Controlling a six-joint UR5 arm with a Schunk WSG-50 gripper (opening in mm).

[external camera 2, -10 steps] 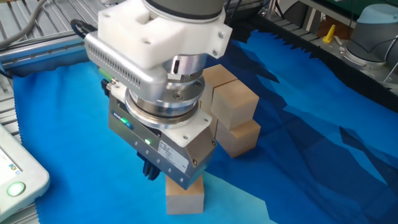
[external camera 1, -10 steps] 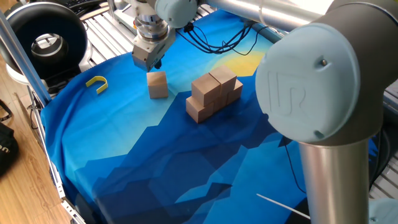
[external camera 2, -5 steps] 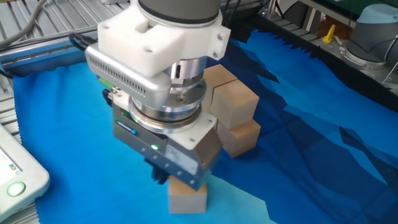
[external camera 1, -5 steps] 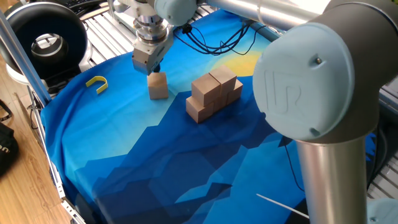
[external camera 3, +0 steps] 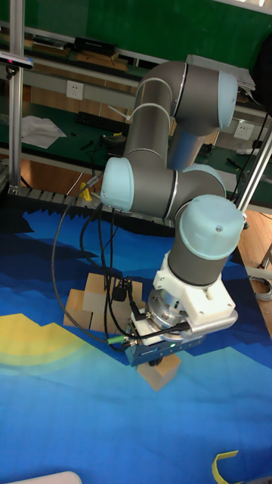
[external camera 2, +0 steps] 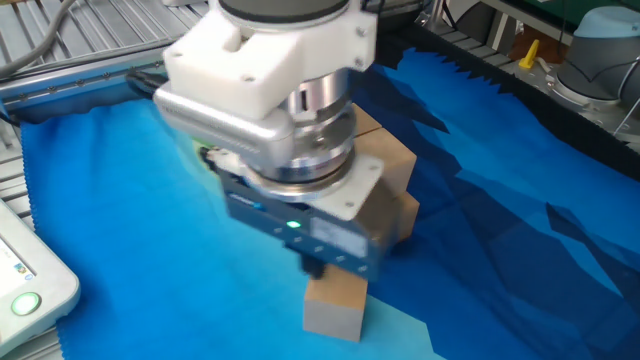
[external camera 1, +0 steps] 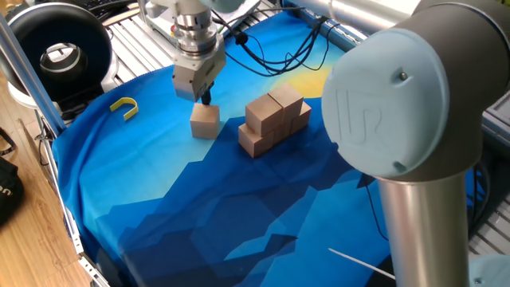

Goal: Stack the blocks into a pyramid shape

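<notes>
One fixed view gives the clearest read of progress. Nearest the camera, past the big arm joint that fills the right foreground, the blue-draped table (external camera 1: 175, 215) carries nothing. Further in sits the part-built pyramid (external camera 1: 275, 121): a row of blocks on the cloth with two more on top of them, all touching. I count five there, though the far end of the bottom row is partly hidden, so that is a judgement. Just to the left of it, and apart from it, the single loose block (external camera 1: 205, 121) sits alone on the cloth, slightly skewed to the stack.

The hand (external camera 1: 204, 99) hangs directly above that loose block, its dark fingertips at or just above the top face. Whether it is spread or clenched on the block I cannot tell; in the other fixed view the hand's body (external camera 2: 300, 205) is blurred and covers the fingers, with the block (external camera 2: 336, 302) showing beneath it on the cloth.

Further back and left lies a small yellow hook (external camera 1: 124, 107), which plays no part.

So most of the build looks done; what likely remains is grasping this last block and setting it on top as the peak.
</notes>
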